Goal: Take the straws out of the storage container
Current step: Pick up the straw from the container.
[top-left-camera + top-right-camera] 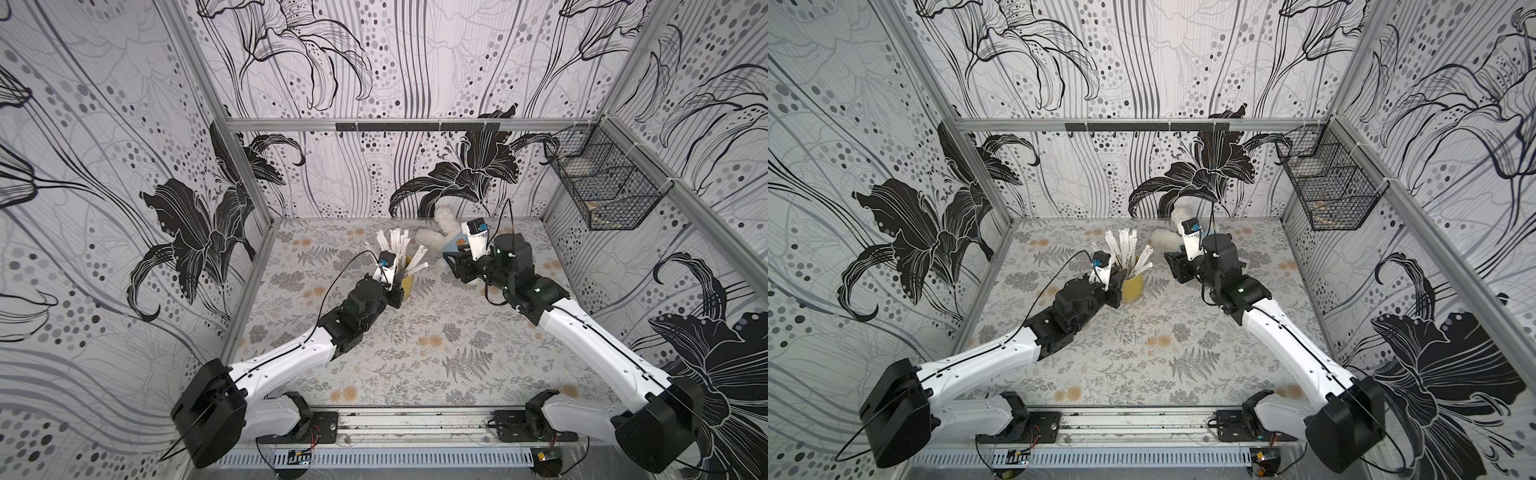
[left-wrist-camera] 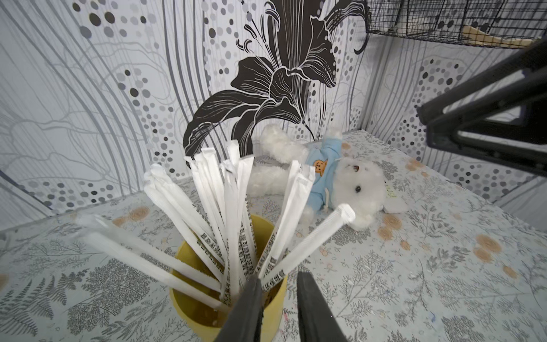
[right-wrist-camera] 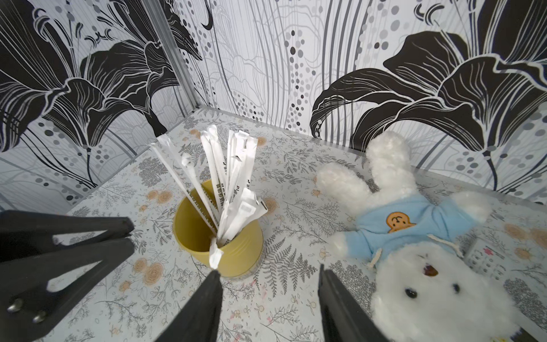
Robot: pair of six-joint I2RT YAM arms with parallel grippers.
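Note:
Several white paper-wrapped straws (image 1: 395,245) (image 1: 1125,245) (image 2: 231,207) (image 3: 233,165) fan out of the mustard-yellow storage container (image 1: 408,286) (image 1: 1132,287) (image 2: 189,302) (image 3: 236,248), which stands upright on the table. My left gripper (image 1: 397,286) (image 1: 1118,283) (image 2: 278,277) is still short of the container. Both fingers are outside the container, with a gap still showing between them. My right gripper (image 1: 451,266) (image 1: 1169,259) (image 3: 268,271) hangs open and empty just right of the container, above bare table.
A white teddy in a blue shirt (image 1: 440,237) (image 1: 1165,239) (image 2: 340,177) (image 3: 414,231) lies at the back of the table, close beside the right gripper. A black wire basket (image 1: 602,187) (image 1: 1325,187) hangs on the right wall. Patterned walls enclose the table.

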